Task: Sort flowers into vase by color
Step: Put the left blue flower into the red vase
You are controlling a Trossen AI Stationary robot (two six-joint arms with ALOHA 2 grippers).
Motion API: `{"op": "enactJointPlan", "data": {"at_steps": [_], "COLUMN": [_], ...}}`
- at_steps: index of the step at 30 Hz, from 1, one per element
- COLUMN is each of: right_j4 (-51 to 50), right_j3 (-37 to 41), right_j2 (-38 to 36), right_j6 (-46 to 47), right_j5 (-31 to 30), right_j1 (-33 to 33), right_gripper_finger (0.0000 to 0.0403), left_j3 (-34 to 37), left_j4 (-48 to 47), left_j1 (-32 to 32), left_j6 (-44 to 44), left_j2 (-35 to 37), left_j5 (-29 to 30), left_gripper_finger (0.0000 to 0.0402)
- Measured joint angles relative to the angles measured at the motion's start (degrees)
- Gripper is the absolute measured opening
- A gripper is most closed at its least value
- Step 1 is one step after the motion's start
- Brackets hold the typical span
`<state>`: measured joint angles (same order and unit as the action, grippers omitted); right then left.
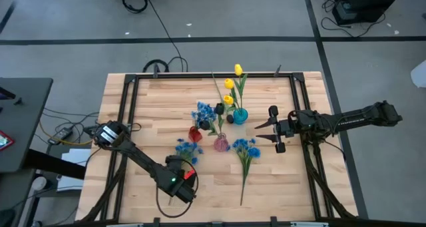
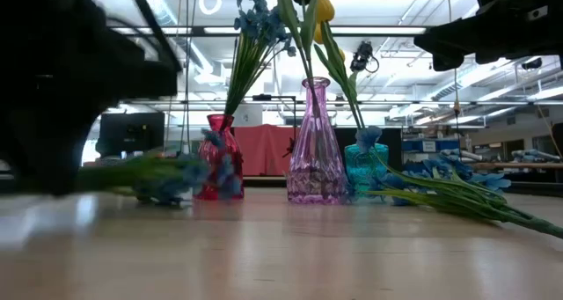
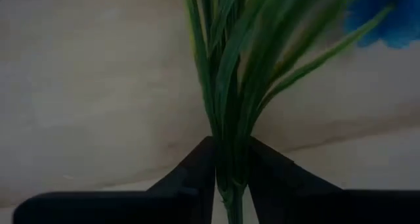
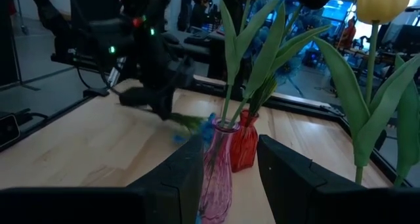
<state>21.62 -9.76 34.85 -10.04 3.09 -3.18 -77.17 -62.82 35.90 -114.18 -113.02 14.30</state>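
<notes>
Three glass vases stand mid-table. The red vase [image 1: 194, 134] holds blue blossoms, the pink vase [image 1: 221, 144] a dark tulip, and the teal vase [image 1: 239, 115] yellow tulips [image 1: 233, 84]. A bunch of blue flowers [image 1: 188, 148] lies left of the vases, its stems running toward the near edge into my left gripper [image 1: 183, 174], which is shut on them. Another blue bunch [image 1: 245, 149] lies flat on the table near the pink vase. My right gripper [image 1: 261, 131] waits open and level, right of the vases. My left gripper pinches the blue bunch's green stems [image 3: 230, 159] between its two fingers, near their lower end where the leaves gather. The fingers come steeply from above and lie across the stems. The blossom end [image 2: 176, 181] stays low by the table top.
A black frame rail [image 1: 130, 114] runs round the wooden table's edges. Bare wood lies toward the near edge and far left. The loose bunch's long stem [image 1: 243, 187] reaches toward the near edge.
</notes>
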Motion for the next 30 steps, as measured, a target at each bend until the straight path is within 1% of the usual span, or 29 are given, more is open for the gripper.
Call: {"op": "enactJointPlan", "data": {"at_steps": [2,5,10,13,14,16,18,21,26,30], "right_j4": [-0.1,0.6,4.6,5.0,4.9,4.4,3.9,4.0,3.7,5.5], "right_j3": [0.0,0.0,0.0,-0.8,-1.4,-2.5,-3.2,-3.5,-3.5,-3.5], "right_j2": [0.0,0.0,0.0,0.0,0.0,0.1,0.3,0.4,0.5,1.1], "right_j6": [0.0,1.0,3.0,3.9,4.7,6.6,9.0,11.7,13.0,13.5], "right_j5": [-0.5,-1.8,-1.9,-2.0,-2.0,-2.0,-2.0,-2.1,-2.1,-2.1], "right_j1": [0.0,0.0,0.0,0.6,1.2,2.7,4.3,6.4,8.0,8.4], "right_gripper_finger": [0.0153,0.0153,0.0153,0.0153,0.0153,0.0153,0.0153,0.0153,0.0153,0.0153], "left_j3": [-1.1,-1.3,-1.4,-1.2,-1.2,-1.2,-1.2,-1.2,-1.2,-0.8], "left_j4": [-3.4,-9.9,-21.6,-27.2,-27.6,-27.1,-27.2,-27.3,-27.2,-27.0], "left_j1": [0.6,1.2,2.0,2.0,1.9,1.5,1.0,0.5,0.6,-1.0], "left_j6": [0.0,0.0,2.2,6.9,8.8,15.6,20.5,24.9,25.2,26.3], "left_j2": [1.3,3.6,8.1,10.8,11.9,14.2,16.7,19.8,24.3,27.5], "left_j5": [1.7,5.7,15.2,20.8,22.9,28.0,31.2,31.8,30.0,30.5], "left_gripper_finger": [0.0077,0.0069,0.0066,0.0065,0.0065,0.0065,0.0065,0.0065,0.0065,0.0065]}}
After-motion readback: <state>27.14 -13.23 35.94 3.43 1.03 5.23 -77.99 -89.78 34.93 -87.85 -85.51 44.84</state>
